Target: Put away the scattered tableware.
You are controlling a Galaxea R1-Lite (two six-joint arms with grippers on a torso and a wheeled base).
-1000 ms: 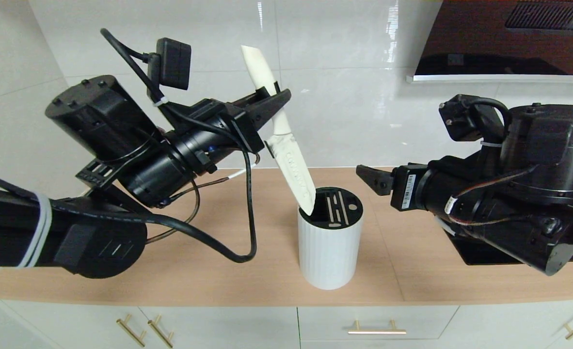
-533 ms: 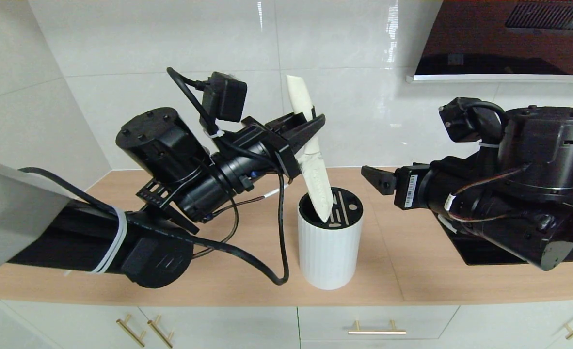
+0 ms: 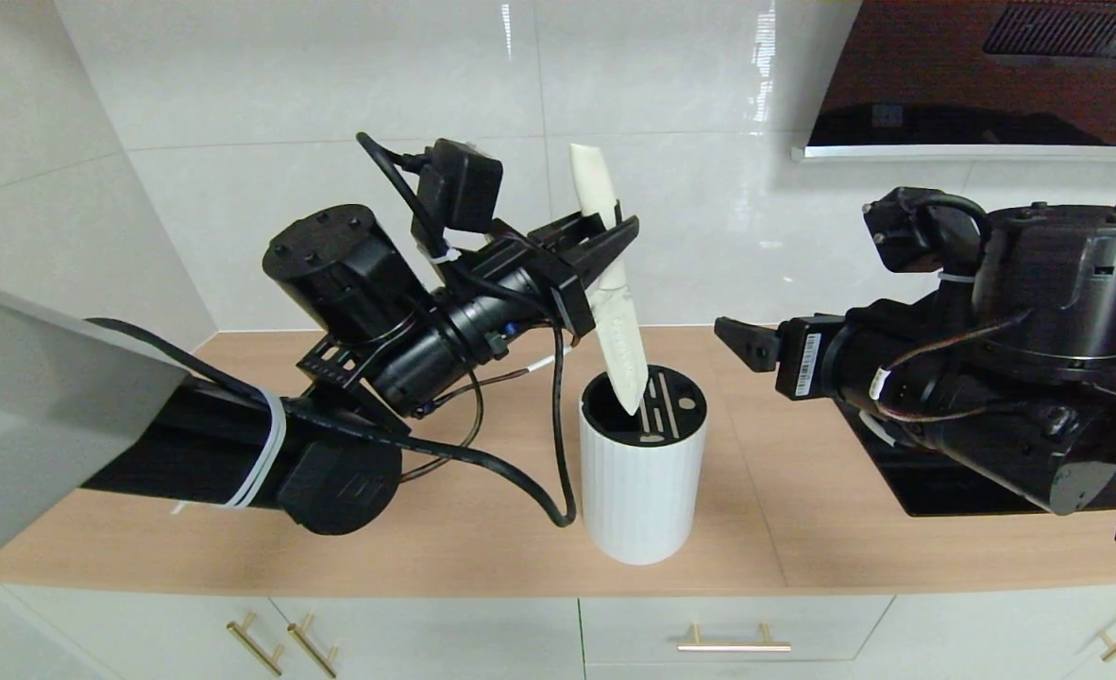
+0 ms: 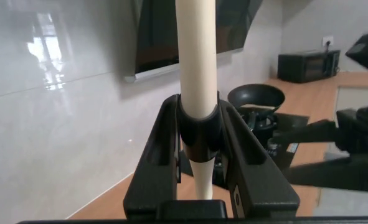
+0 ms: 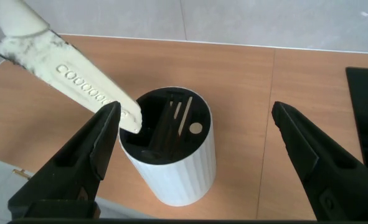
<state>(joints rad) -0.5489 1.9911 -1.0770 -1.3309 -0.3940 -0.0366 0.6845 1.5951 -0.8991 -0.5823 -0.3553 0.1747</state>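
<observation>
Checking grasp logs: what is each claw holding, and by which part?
Left claw grips the white knife by its handle, blade pointing down, tip at the white holder's top. Right claw is open, holding nothing.

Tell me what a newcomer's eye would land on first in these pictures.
The white knife stands out. It is clamped by its handle in the left gripper and hangs blade-down and tilted, with its tip at the black top of the white ribbed holder on the wooden counter. The right gripper hovers open just to the holder's right.
</observation>
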